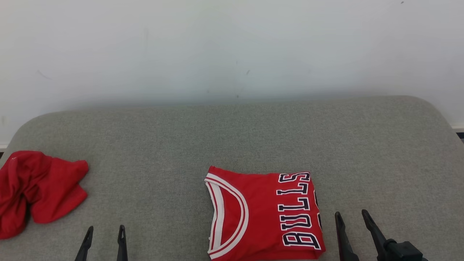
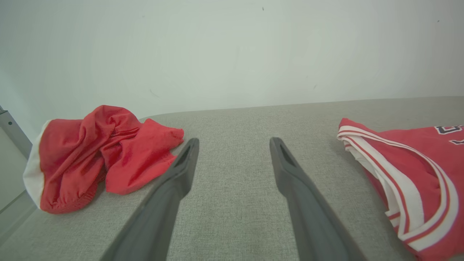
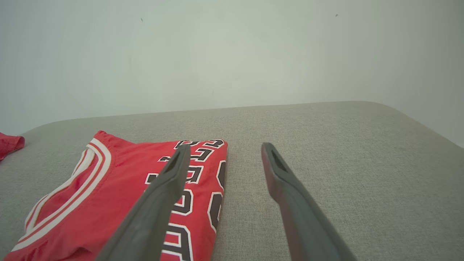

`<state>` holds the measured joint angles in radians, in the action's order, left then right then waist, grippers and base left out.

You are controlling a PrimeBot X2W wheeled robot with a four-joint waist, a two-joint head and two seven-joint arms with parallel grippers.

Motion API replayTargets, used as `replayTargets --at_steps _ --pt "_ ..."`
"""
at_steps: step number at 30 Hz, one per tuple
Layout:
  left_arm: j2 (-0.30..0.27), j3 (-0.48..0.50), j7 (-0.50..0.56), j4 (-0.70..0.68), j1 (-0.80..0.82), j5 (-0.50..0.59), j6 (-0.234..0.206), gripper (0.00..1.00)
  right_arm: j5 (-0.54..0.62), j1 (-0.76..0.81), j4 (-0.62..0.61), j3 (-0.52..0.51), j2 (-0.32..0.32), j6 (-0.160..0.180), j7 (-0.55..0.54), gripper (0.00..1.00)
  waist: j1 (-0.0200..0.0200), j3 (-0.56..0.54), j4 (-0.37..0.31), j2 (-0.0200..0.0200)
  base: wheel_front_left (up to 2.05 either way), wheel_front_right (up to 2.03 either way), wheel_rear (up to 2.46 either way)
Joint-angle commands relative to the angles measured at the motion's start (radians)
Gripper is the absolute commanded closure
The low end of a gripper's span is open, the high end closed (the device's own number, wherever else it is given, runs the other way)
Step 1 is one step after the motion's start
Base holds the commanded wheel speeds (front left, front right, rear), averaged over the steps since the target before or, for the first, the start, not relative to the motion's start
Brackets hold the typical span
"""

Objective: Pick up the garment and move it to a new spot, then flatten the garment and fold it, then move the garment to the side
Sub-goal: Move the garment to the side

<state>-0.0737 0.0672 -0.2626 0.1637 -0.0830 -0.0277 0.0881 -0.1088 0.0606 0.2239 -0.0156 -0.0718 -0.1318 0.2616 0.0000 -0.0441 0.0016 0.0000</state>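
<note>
Lettering "BULLS" in black and white across folded red jersey [image 1: 264, 214]

Plain lab-like room (grey padded table [image 1: 232, 137], blank white wall [image 1: 232, 43]).

head cam high, facing down, wrist cams low, sharing jersey [image 1: 264, 214]
</note>
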Motion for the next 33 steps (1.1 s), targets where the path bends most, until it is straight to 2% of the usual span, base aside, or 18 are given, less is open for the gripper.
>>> replayTargets --at_steps 1,26,33 --pt "-0.005 0.002 -0.003 0.003 -0.012 0.005 -0.002 0.0 0.006 -0.007 0.002 -0.002 0.005 0.003 0.004 0.0 0.0 0.0 0.0 0.0 0.0 0.0 0.0" --pt "-0.006 0.0 -0.003 0.01 -0.02 -0.012 -0.019 0.0 0.016 -0.018 0.036 -0.004 0.008 0.003 0.004 0.0 0.0 -0.002 0.007 0.0 0.0 0.0 0.0" --pt "-0.002 -0.01 -0.003 0.01 -0.011 -0.015 -0.021 0.0 0.029 -0.084 0.108 0.009 -0.011 0.003 0.004 0.0 0.0 0.0 0.023 0.0 0.0 0.0 0.0"
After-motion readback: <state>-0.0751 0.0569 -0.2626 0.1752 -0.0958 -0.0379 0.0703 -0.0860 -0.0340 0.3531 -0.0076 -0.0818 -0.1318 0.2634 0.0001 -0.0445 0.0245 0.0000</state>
